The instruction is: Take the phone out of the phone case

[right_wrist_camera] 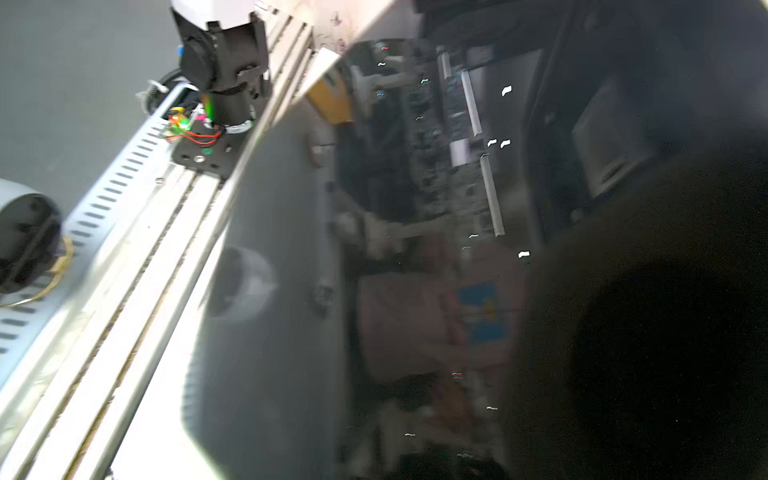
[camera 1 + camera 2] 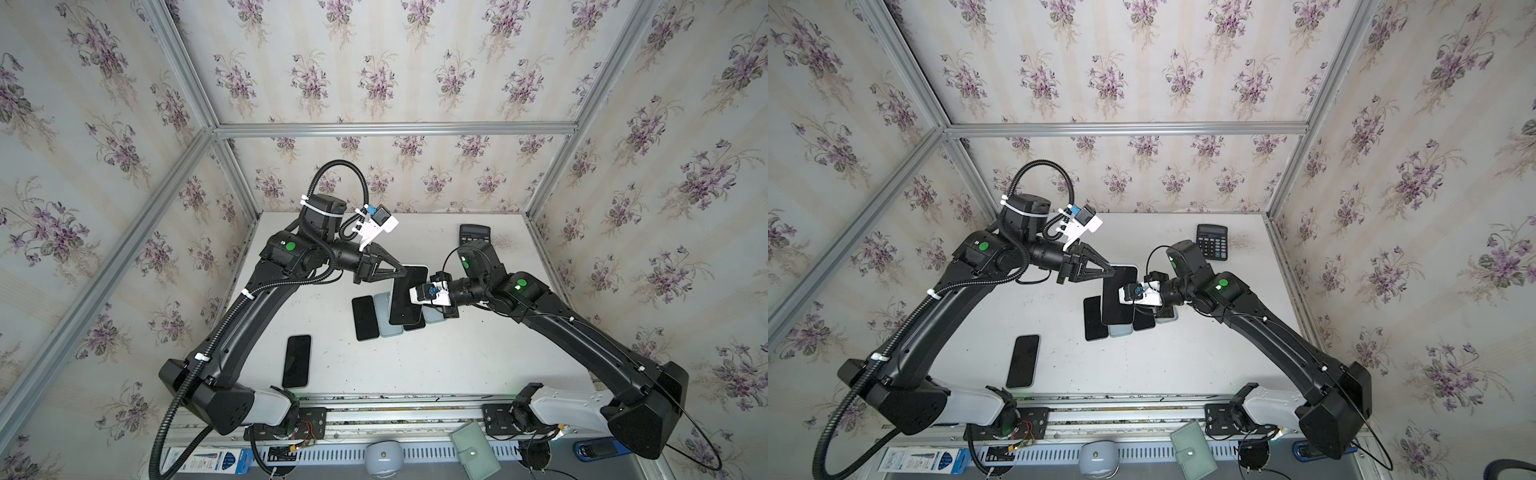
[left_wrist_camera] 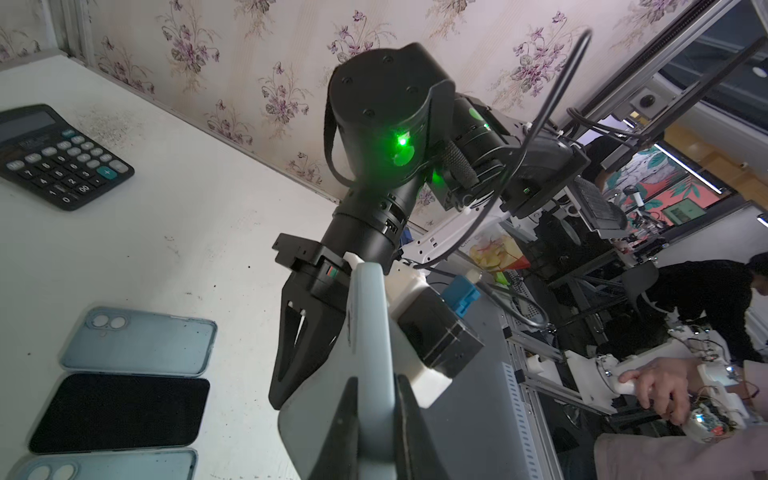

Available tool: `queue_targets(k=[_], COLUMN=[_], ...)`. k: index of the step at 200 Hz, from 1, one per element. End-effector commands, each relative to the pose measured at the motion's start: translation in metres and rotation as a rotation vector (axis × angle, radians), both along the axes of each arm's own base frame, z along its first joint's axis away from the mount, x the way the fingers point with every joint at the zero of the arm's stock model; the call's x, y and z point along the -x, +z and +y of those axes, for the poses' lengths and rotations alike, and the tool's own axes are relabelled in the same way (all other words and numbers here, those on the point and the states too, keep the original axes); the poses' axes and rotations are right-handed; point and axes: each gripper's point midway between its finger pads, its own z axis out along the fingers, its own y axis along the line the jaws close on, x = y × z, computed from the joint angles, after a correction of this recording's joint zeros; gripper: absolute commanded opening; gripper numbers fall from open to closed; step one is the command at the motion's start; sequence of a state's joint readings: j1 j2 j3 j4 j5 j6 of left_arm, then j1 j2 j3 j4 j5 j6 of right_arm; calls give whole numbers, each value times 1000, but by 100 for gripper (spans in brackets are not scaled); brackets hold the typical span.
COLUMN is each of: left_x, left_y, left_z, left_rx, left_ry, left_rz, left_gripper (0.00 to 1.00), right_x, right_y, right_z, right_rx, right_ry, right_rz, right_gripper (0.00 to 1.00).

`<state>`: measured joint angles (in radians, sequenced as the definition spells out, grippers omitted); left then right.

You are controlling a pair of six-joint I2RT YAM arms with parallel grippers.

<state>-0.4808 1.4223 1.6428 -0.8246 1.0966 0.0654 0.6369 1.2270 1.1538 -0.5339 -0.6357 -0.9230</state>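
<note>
I've got cased phone (image 2: 409,291) off table, L gripper (image 2: 404,272) clamped on its far-left corner, R gripper (image 3: 286,390) pinching its right edge

Cream striped wallpaper (image 2: 374,62) carries purple flower sprigs around a white table (image 2: 457,353). Near the centre lie pale blue cases (image 2: 388,330) and black-screened phones (image 2: 365,318); right of centre, the black calculator (image 2: 1212,242) has one teal key.

The left gripper (image 3: 376,384) has its jaws clamped on the pale-blue phone case (image 3: 370,316); a calculator (image 3: 62,158) and a dark phone (image 3: 120,411) lie on the counter (image 3: 187,216).
</note>
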Motion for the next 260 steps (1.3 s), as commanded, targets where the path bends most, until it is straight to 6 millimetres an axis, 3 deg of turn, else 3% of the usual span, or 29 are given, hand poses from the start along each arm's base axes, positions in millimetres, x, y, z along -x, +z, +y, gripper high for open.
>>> queue_targets(k=[1, 22, 40, 87, 106, 131, 152, 169, 260], left_x=[9, 1, -8, -38, -50, -77, -88, -90, -87], left_y=[9, 26, 43, 76, 85, 81, 88, 88, 81], left_z=[0, 5, 12, 26, 30, 37, 44, 42, 39], left_rx=[42, 80, 124, 234, 299, 397, 539, 554, 536], left_ry=[-45, -1, 45, 209, 263, 337, 324, 308, 284], left_rz=[60, 57, 62, 143, 195, 358, 466, 480, 487], left_gripper=[0, 0, 0, 0, 0, 0, 0, 0, 0], right_x=[-16, -19, -17, -19, -14, -10, -3, -3, -12], right_y=[47, 41, 35, 45, 60, 84, 109, 121, 137], right_z=[14, 1, -12, -57, -68, -76, -68, -60, -43], right_rx=[-163, -189, -223, -395, -528, -724, -915, -1012, -1106], right_ry=[-22, -128, -217, -540, -633, -718, -629, -563, -454], right_rz=[-155, -149, -127, -33, 107, 350, 507, 608, 681], right_gripper=[1, 10, 28, 56, 58, 62, 63, 63, 61])
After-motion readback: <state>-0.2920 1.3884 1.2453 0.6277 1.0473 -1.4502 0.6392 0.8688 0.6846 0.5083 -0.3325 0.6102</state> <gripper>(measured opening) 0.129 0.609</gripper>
